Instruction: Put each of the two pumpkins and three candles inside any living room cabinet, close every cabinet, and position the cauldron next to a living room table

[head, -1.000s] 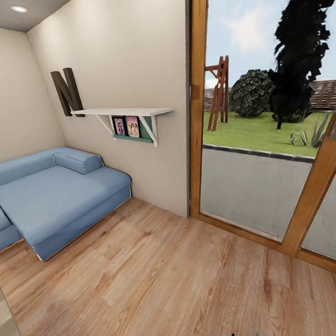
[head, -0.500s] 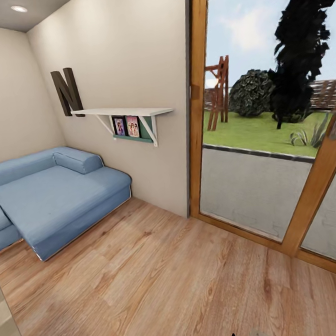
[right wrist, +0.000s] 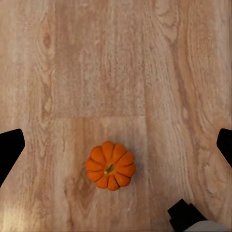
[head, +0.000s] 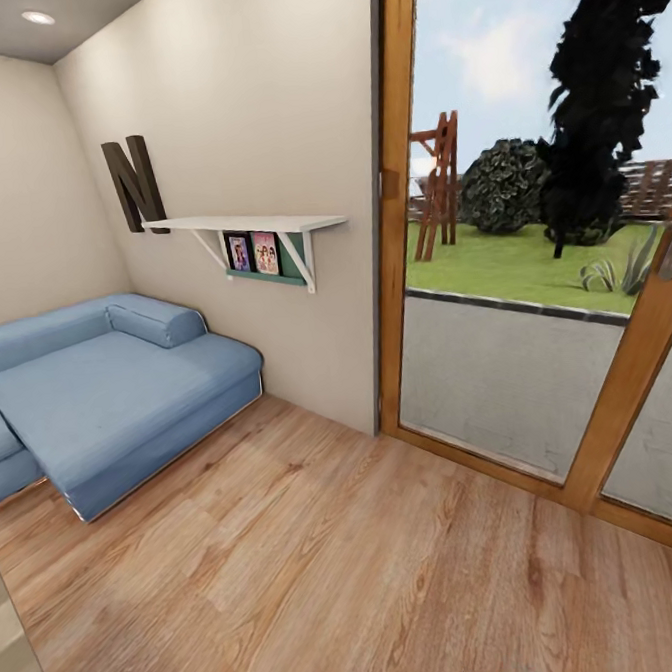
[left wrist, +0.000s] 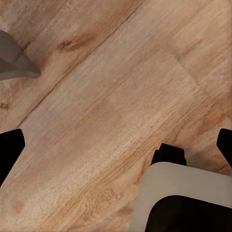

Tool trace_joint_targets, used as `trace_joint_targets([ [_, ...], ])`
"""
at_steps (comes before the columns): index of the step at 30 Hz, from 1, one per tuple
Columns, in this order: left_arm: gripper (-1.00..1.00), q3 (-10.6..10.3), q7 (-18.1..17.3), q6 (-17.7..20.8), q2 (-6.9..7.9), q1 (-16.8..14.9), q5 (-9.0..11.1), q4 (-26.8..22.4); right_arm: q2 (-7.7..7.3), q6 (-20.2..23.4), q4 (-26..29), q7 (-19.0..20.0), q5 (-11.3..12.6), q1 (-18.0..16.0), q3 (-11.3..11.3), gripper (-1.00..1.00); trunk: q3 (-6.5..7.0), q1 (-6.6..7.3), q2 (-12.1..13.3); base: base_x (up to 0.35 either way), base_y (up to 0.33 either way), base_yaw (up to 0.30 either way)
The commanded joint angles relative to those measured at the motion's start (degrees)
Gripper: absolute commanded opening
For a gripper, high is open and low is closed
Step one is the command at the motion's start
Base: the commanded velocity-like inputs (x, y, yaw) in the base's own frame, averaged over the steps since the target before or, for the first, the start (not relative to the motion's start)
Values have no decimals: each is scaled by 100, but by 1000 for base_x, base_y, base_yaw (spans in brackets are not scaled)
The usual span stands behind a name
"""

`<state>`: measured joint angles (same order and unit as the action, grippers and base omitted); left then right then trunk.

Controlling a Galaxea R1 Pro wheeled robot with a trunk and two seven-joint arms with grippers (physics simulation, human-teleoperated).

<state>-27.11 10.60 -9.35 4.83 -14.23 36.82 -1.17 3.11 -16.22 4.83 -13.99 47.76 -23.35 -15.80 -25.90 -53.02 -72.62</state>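
Right wrist: pumpkin [right wrist: 110, 165] on floor [right wrist: 116, 72] between pincer [right wrist: 116, 145] fingertips.

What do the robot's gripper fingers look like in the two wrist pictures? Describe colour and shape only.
In both wrist views the fingers are plain black, blunt-ended tips at the picture's two sides: left gripper over the wooden floor, right gripper above a pumpkin. They carry no visible markings or cables. A pale grey rounded body part with a black inset also shows.

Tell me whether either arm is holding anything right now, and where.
Nothing is held. The pumpkin sits alone on the wooden floor, between the right arm's open jaws, untouched.
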Motion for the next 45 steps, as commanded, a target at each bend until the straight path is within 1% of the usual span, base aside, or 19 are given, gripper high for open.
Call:
trace_joint_targets([
  [1, 100, -48, 22, -6, 1, -1, 35, -6, -2, -8, 0, -28, 54, -3, -40, 100, -6, 0, -3, 0, 0, 0],
  [7, 100, -48, 25, -6, 1, -1, 35, -6, -11, 237, -16, -116, 106, -3, 7, 100, -6, 0, -3, 0, 0, 0],
  [18, 100, -45, 12, -2, -22, -1, 31, -6, 3, 267, -3, -157, 98, -3, 4, 100, -6, 0, -3, 0, 0, 0],
  [23, 100, -22, -51, -21, -37, -1, 19, -68, 15, 268, 0, -144, 93, -3, -7, 100, -96, -110, -204, 0, 0, 0],
  [25, 100, -34, -162, -22, -34, -1, 13, -79, 20, 268, 0, -133, 93, -4, -9, 100, -132, -154, -284, 0, 0, 0],
  [29, 100, -46, -494, -23, -17, -13, -1, -132, 23, 263, 0, -119, 93, -3, -11, 100, -203, -241, -444, 0, 0, 0],
  [30, 100, -50, -587, -23, -7, -18, -11, -202, 23, 262, 2, -117, 93, -3, -11, 100, -221, -263, -485, 0, 0, 0],
  [31, 100, -61, -680, -12, 4, -23, -24, -383, 26, 261, 1, -115, 93, -3, -11, 100, -239, -285, -525, 0, 0, 0],
  [35, 100, -70, -762, 110, 57, -26, -52, -1106, 31, 248, 0, -113, 93, -5, -11, 100, -311, -373, -685, 0, 0, 0],
  [36, 100, -69, -765, 145, 63, -27, -54, -1204, 31, 247, 0, -113, 93, -5, -11, 100, -329, -395, -725, 0, 0, 0],
  [38, 100, -49, -764, 438, 153, -29, -40, -1634, 32, 241, 0, -113, 93, -6, -16, 100, -365, -439, -805, 0, 0, 0],
  [39, 100, -36, -763, 707, 252, -33, -21, -1922, 32, 238, 0, -113, 93, -5, -17, 100, -383, -461, -846, 0, 0, 0],
  [40, 100, -23, -762, 1077, 383, -37, -2, -2299, 32, 236, 1, -113, 91, -4, -18, 100, -401, -483, -886, 0, 0, 0],
  [41, 100, 0, -760, 1526, 525, -40, 15, -2775, 32, 235, 4, -113, 90, -4, -19, 100, -419, -505, -926, 0, 0, 0],
  [42, 100, 71, -754, 2013, 657, -40, 43, -3329, 32, 234, 4, -113, 89, -3, -19, 100, -437, -527, -966, 0, 0, 0],
  [43, 100, 201, -745, 2497, 769, -39, 84, -3916, 32, 234, 4, -113, 89, -3, -19, 100, -455, -549, -1006, 0, 0, 0],
  [44, 100, 387, -735, 2955, 858, -36, 128, -4496, 32, 234, 6, -113, 87, -3, -19, 100, -473, -571, -1046, 0, 0, 0],
  [45, 100, 616, -729, 3357, 915, -33, 153, -5017, 32, 233, 7, -113, 86, -3, -21, 100, -491, -593, -1086, 0, 0, 0],
])
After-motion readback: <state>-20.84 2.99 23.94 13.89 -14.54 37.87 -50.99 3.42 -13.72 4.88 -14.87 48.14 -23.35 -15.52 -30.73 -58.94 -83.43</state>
